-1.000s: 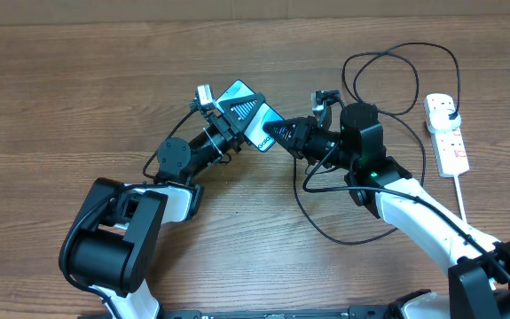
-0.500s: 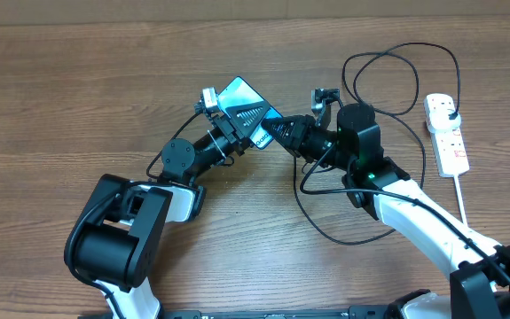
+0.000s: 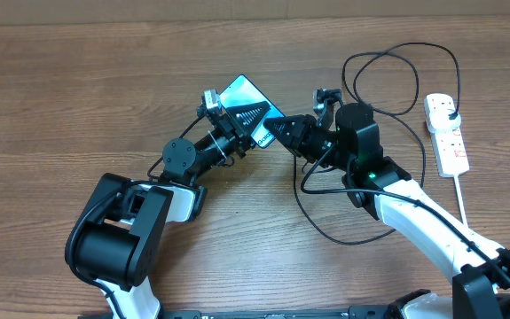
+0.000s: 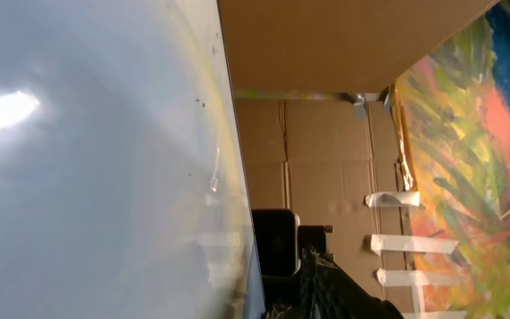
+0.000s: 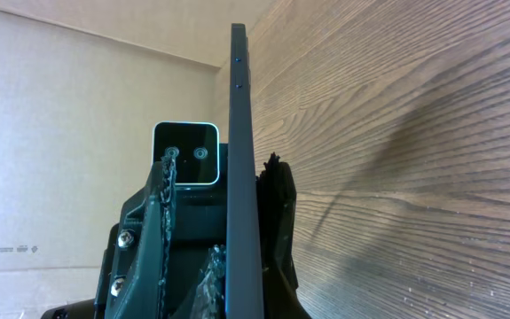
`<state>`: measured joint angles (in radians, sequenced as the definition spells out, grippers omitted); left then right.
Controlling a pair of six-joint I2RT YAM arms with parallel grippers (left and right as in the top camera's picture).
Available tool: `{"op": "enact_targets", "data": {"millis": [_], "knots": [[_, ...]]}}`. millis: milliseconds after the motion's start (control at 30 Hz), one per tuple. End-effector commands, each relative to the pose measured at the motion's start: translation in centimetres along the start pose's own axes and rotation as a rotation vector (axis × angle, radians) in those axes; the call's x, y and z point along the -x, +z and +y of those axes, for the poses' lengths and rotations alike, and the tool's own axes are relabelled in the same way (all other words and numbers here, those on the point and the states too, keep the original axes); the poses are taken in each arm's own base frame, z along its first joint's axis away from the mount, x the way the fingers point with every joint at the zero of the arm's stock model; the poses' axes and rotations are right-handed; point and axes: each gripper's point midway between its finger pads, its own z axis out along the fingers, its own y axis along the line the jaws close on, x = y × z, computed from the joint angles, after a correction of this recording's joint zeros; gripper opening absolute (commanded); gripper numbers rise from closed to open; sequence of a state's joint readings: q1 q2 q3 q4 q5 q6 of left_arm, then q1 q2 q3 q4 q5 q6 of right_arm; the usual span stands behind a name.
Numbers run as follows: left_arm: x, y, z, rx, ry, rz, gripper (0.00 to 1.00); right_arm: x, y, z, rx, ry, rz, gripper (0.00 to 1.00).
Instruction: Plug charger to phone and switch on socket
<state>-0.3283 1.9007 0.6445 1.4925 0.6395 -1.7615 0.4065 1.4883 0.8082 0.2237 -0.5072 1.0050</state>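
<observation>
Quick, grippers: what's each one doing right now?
Left gripper: closing on the phone, still part open.
Right gripper: shut, tip at the phone's edge; whether it holds anything cannot be told.

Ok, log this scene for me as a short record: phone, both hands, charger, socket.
phone: held up off the table, tilted, screen facing up
left hand: closing on the phone, still part open
right hand: shut, tip at the phone's bottom edge; whether it holds anything cannot be told
charger: black cable looped over the table behind the right arm
socket: white strip lying flat at the far right
connector in phone: cannot tell
</observation>
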Motion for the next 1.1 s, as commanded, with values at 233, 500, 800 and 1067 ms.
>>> {"op": "enact_targets", "data": {"millis": [233, 500, 800, 1067], "knots": [[2.7, -0.7, -4.0, -0.107, 0.056, -0.080, 0.43, 2.2, -0.3, -3.9, -0.143, 0.057, -0.138, 0.04], [3.6, -1.2, -4.1, -0.107, 0.072, -0.106, 0.40, 2.7, -0.5, -4.6, -0.169, 0.148, -0.179, 0.04], [4.5, -1.8, -4.2, -0.106, 0.077, -0.124, 0.30, 2.8, -0.6, -5.2, -0.198, 0.154, -0.194, 0.04], [4.8, -1.9, -4.1, -0.102, 0.069, -0.133, 0.18, 2.8, -0.6, -5.3, -0.201, 0.156, -0.193, 0.04]]}}
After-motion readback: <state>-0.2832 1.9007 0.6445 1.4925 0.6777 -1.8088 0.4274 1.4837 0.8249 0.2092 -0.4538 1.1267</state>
